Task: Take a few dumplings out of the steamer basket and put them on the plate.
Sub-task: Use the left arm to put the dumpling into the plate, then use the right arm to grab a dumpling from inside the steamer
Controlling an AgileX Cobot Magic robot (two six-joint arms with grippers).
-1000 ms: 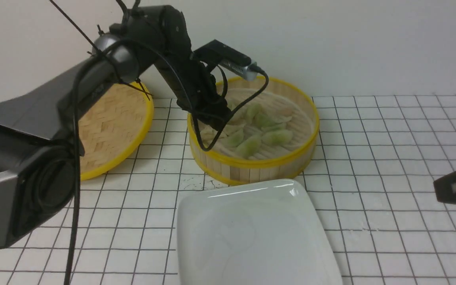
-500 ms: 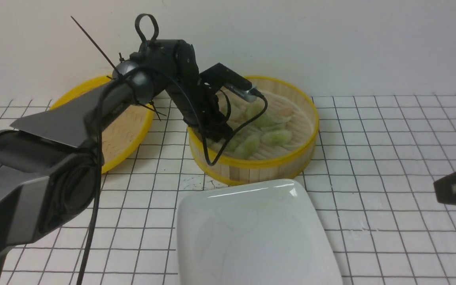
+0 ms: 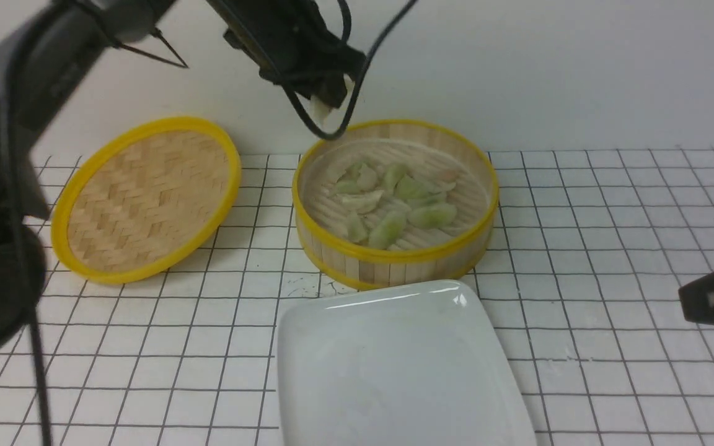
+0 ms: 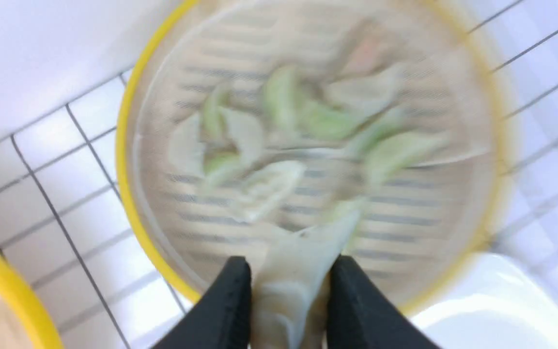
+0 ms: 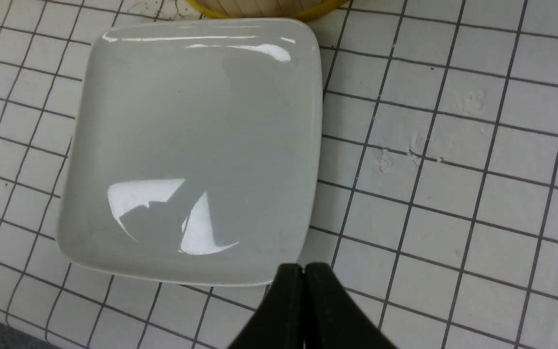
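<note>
While gripped in the left pincer [image 4: 289,286], one pale dumpling [image 4: 303,271] lengthwise basketward.

The setting I operate in appears to be a lab-style robot workstation: around the bamboo steamer basket [image 3: 394,266] I see a grid-lined white tabletop [image 3: 592,248], a plain pale wall [image 3: 555,74] behind it, and trailing cables [image 3: 25,279] beside it.
</note>
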